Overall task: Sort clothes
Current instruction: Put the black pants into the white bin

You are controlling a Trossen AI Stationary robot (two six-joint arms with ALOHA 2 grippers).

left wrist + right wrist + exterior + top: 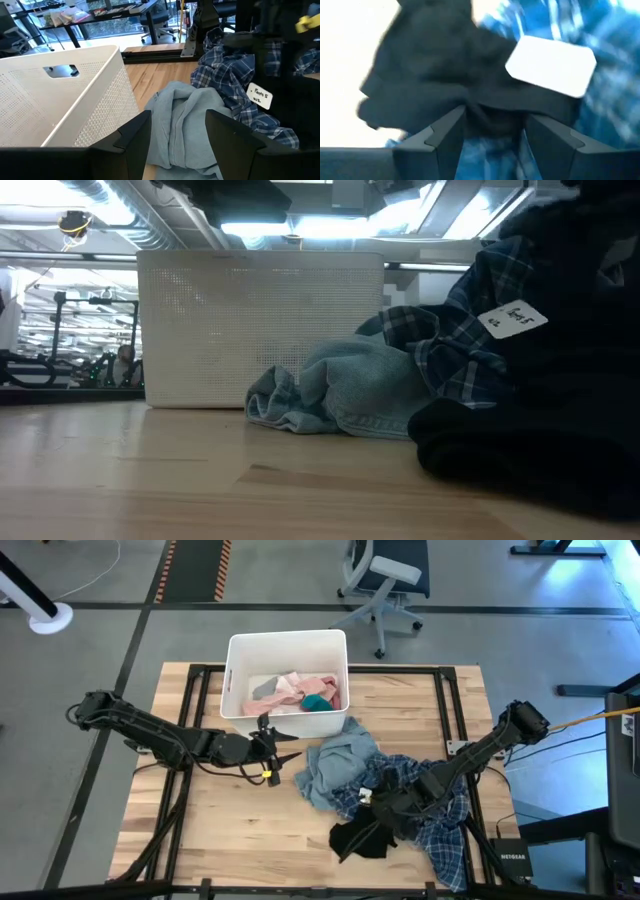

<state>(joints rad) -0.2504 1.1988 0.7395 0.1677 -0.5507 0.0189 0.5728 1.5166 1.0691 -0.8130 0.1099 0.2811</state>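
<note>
- Nearest you in the low view, a black garment (530, 445) fills the lower right of the frame, with the plaid shirt (455, 345) and its white tag (512, 318) just behind it.
- Your right gripper (375, 812) sits low and right of centre in the high view, over the plaid shirt and black garment; its fingers are open above black fabric in the right wrist view.
- Your left gripper (282, 757) is left of centre, fingers part open and holding nothing, pointed at the grey-blue top (335, 765).
- You'll find the white bin (285, 645) at upper centre on the desk (240, 830), holding pink pieces (295, 690) and a teal piece (317, 702).
</note>
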